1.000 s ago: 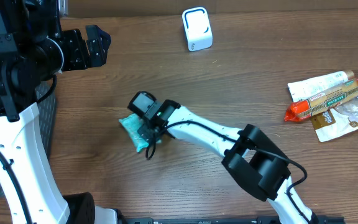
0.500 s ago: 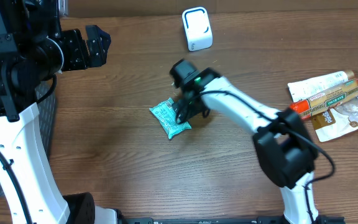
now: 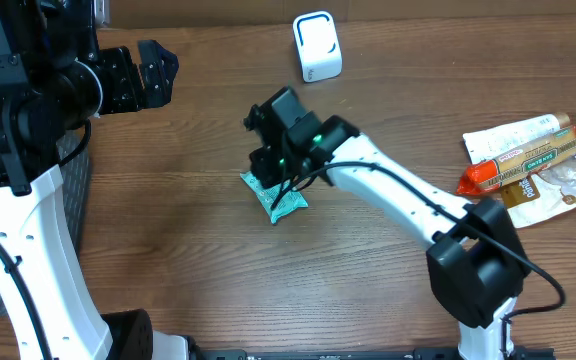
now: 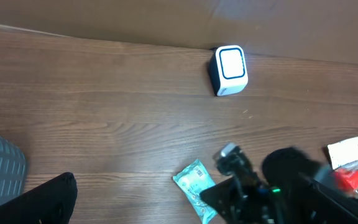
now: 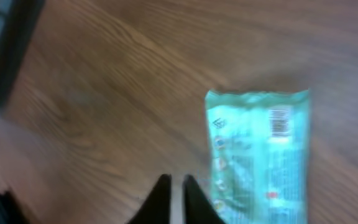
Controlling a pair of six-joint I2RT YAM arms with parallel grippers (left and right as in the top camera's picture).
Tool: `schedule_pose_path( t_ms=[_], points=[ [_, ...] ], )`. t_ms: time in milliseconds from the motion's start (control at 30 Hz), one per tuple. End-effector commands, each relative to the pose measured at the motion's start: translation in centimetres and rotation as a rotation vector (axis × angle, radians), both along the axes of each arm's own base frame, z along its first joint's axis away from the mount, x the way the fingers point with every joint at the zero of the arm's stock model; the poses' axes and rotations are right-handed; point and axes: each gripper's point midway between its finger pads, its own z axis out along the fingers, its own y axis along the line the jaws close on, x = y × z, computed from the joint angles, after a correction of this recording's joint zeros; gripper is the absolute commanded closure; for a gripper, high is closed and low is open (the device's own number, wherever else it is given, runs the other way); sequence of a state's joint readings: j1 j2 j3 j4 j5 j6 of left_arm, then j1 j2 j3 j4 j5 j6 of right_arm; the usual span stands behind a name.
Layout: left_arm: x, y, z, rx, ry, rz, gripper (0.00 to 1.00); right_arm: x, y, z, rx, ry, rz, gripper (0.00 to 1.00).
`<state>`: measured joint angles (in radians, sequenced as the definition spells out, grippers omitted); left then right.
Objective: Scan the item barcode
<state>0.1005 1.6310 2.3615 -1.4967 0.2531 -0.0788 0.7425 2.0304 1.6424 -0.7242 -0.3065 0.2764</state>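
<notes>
Leaves the teal packet (image 3: 280,203) flat on the counter (image 3: 168,250), barcode (image 5: 279,121) up, right of where it lay a second ago yet short of the white scanner (image 3: 316,47) at the far edge — shuts the right claw (image 5: 174,182) empty just beside it, holds the left claw (image 3: 163,70) wide, needs a fresh grasp.

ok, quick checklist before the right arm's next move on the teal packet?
1. Right gripper holding the teal packet: not ok. Jaws are shut on nothing, packet lies beside them.
2. Packet flat on the table: ok.
3. Barcode exposed: ok, faces up.
4. Scanner in view with bare table around it: ok.
5. Left gripper out of the way: ok, open, off to the side.
6. Snack packets apart from the work spot: ok.
</notes>
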Motion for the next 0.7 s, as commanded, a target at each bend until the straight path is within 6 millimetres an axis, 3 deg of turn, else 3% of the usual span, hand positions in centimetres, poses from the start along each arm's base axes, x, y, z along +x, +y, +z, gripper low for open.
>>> schedule_pose_path(
  t_ms=[0, 200, 533, 667],
  points=[
    [0.1, 0.4, 0.3, 0.005, -0.011, 0.009, 0.00, -0.5, -0.6, -4.0, -0.068, 0.133, -0.174, 0.96],
    [0.1, 0.4, 0.3, 0.005, -0.011, 0.009, 0.00, -0.8, -2.1, -7.0, -0.136, 0.161, -0.249, 0.96],
    [0.1, 0.4, 0.3, 0.005, -0.011, 0.009, 0.00, -4.2, -4.4, -9.2, -0.244, 0.229, -0.132, 0.96],
    [0.1, 0.4, 0.3, 0.005, -0.011, 0.009, 0.00, -4.5, -6.1, -9.5, -0.300, 0.232, -0.078, 0.93]
  ],
)
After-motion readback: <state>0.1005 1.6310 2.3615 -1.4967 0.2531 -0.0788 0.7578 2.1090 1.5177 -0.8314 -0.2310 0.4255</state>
